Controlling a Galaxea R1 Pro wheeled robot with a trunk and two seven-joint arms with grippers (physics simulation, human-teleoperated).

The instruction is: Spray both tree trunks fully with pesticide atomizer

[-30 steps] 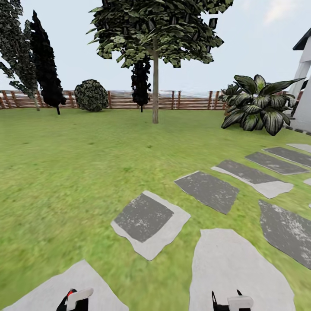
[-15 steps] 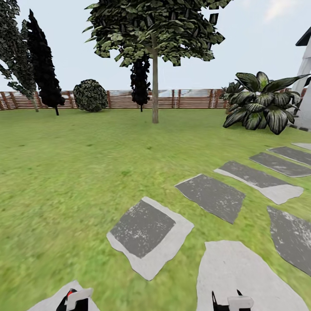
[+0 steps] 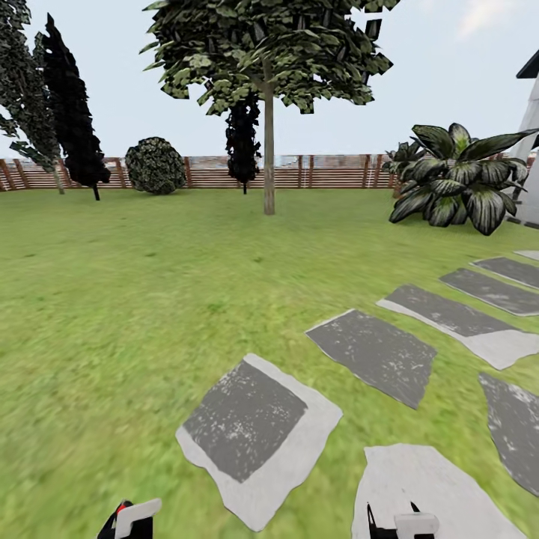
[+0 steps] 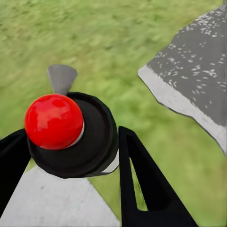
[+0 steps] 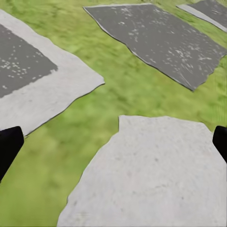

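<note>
The pesticide atomizer (image 4: 71, 137) shows its black top and red spot in the left wrist view, held between the dark fingers of my left gripper (image 4: 71, 144), which is shut on it. In the head view only its dark top and red spot (image 3: 133, 515) peek over the bottom edge. My right gripper (image 5: 113, 146) is open and holds nothing, hanging over a pale paving stone (image 5: 146, 179). A tall tree (image 3: 266, 52) with a straight pale grey-brown trunk (image 3: 269, 161) stands far ahead on the garden lawn (image 3: 112, 284).
Grey paving stones (image 3: 251, 430) run across the grass to the right. A large broad-leaved plant (image 3: 457, 180) stands at the right, near a white building corner (image 3: 533, 135). The brown slat fence (image 3: 329, 172), a round shrub (image 3: 156, 166) and dark thin trees (image 3: 71, 112) line the back.
The whole head view has shifted: the paving stones have slid toward the bottom of the picture, so the camera has moved forward. Both grippers hold the same pose.
</note>
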